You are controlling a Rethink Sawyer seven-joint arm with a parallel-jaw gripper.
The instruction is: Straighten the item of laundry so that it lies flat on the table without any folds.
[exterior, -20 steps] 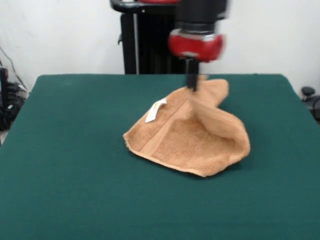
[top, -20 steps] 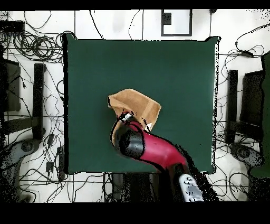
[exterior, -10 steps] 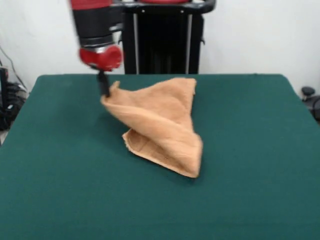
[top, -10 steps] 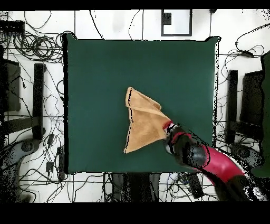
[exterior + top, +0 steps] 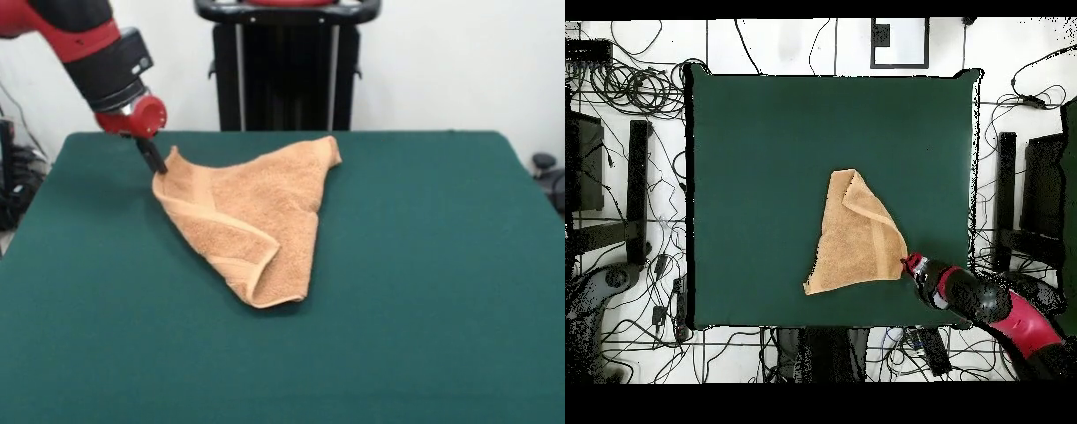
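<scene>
The orange-tan towel [image 5: 252, 208] lies on the dark green table [image 5: 441, 265] in a rough triangle, with one side folded over itself at the near tip. A woven band runs along the folded flap. No tag shows. My gripper [image 5: 155, 163] is shut on the towel's far left corner and holds it just above the table. In the overhead view the towel [image 5: 853, 240] lies right of the middle of the table [image 5: 765, 150], and the gripper [image 5: 908, 265] is at its lower right corner, near the table's bottom edge.
The black pedestal [image 5: 282, 71] stands behind the table's far edge. In the overhead view cables [image 5: 625, 90] and black stands [image 5: 637, 190] ring the table. My arm [image 5: 995, 305] reaches over the table's lower right corner.
My gripper has dragged the towel's corner from the middle to the left of the front view and lowered it. The towel has gone from a raised bunch to a much flatter triangle.
</scene>
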